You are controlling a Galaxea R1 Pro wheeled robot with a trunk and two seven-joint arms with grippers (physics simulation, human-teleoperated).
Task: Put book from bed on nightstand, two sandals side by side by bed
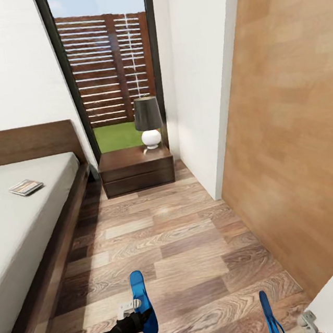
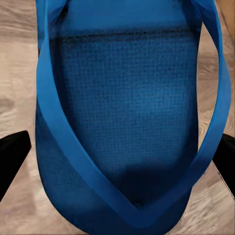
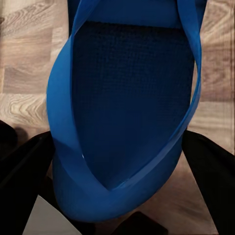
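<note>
Each of my grippers holds one bright blue sandal over the wood floor beside the bed [image 1: 17,233]. My left gripper [image 1: 134,310] is shut on one sandal [image 1: 142,301], which stands on edge with its heel pointing away. The left wrist view looks onto that sandal's [image 2: 127,112] sole and straps between the black fingers [image 2: 12,156]. My right gripper [image 1: 300,325] is shut on the other sandal [image 1: 270,316] at the lower right, seen close in the right wrist view [image 3: 127,98]. The book [image 1: 26,187] lies on the mattress near the headboard. The nightstand [image 1: 135,170] stands past the bed's head end.
A lamp [image 1: 148,121] with a dark shade stands on the nightstand's right half. A tall window [image 1: 111,63] is behind it. A tan wood-panelled wall [image 1: 300,143] runs along the right. A strip of plank floor [image 1: 165,240] lies between bed and wall.
</note>
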